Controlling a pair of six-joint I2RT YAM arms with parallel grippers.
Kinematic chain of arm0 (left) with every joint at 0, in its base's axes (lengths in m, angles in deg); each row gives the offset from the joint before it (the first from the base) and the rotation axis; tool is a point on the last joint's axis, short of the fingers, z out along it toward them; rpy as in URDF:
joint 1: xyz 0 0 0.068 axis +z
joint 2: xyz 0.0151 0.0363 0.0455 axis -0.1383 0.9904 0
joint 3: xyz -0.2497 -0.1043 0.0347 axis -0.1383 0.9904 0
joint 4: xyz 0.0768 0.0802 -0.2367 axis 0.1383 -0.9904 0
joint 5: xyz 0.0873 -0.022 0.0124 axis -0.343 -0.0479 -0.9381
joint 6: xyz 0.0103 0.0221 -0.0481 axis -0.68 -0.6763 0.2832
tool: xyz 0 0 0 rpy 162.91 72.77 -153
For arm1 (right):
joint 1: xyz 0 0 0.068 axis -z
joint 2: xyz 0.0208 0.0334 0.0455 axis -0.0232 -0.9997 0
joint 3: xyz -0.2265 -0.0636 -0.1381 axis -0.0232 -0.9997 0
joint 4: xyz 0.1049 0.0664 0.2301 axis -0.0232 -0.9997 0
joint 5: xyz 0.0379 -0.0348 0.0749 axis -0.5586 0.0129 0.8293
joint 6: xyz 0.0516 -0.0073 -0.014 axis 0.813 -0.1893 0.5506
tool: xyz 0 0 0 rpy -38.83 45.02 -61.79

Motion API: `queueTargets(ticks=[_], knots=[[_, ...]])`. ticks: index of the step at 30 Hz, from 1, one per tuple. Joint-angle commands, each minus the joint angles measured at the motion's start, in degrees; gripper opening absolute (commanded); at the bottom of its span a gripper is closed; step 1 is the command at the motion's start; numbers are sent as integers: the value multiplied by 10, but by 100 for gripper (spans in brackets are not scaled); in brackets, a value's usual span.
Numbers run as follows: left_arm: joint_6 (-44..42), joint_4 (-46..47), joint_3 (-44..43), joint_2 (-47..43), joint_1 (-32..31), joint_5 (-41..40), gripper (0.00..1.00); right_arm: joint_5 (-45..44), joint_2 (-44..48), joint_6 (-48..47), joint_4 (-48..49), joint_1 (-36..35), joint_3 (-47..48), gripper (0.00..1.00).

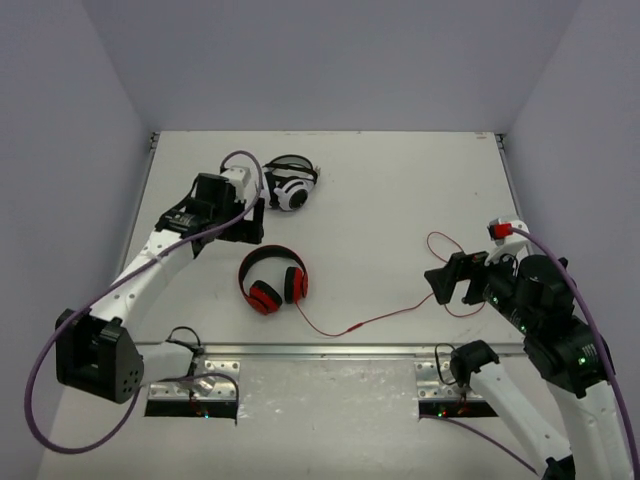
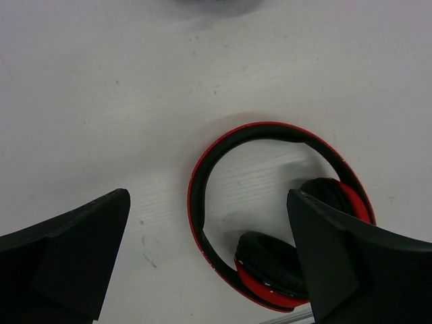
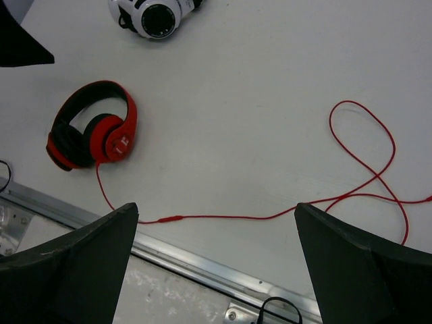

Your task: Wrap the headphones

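L gripper (image 1: 252, 222), jaws wide open, hangs just far-side of the red over-ear headphones w/ black pads (image 1: 267, 296), left of worktop (image 1: 400, 190) centre, cups toward near edge. Thin red cable (image 3: 229, 217) trails right along near edge to loops by R gripper (image 1: 452, 280), jaws also open and nearer the cable. R wrist and top views both show most of the cable run.

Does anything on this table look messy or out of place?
Only the cable of the red headphones: it trails loose across the table and ends in untidy loops on the right. Nothing looks broken or spilled.
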Motion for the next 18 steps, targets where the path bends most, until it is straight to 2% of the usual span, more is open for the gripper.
queueTargets(ticks=[1, 3, 6, 10, 17, 18], knots=[[-63, 37, -14, 54, -6, 26, 100, 55, 19, -8, 50, 2, -16, 99], [-73, 34, -26, 99, -6, -9, 100, 71, 28, -7, 56, 2, -25, 99], [-58, 9, -40, 164, -6, -5, 100, 107, 36, -11, 59, 1, -30, 99], [-53, 50, 2, 198, -9, 0, 99, 112, 51, -21, 66, 2, -40, 99], [-36, 46, -22, 288, -34, -13, 93, 159, 67, -18, 110, 2, -75, 99], [-36, 43, -23, 303, -41, -44, 92, 170, 71, -11, 115, 2, -78, 99]])
